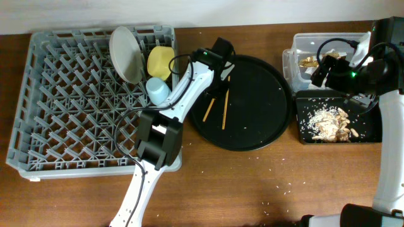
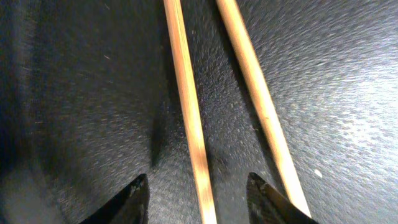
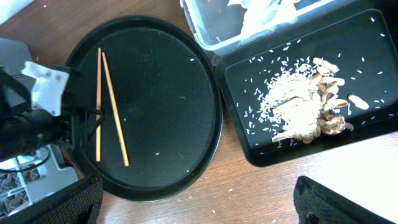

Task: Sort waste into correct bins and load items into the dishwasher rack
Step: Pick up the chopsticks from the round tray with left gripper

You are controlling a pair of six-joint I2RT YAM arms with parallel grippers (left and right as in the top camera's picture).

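Note:
Two wooden chopsticks lie on the round black tray. My left gripper is open and low over their far ends. In the left wrist view its tips straddle one chopstick, and the other chopstick lies just outside the right tip. My right gripper is open, empty and high over the table. The grey rack holds the plate, the yellow bowl and the blue cup. The pink-white cup is out of view.
The clear tub at the far right holds white napkin and a gold-brown piece. The black rectangular tray in front of it holds food scraps with rice. Rice grains dot the wooden table.

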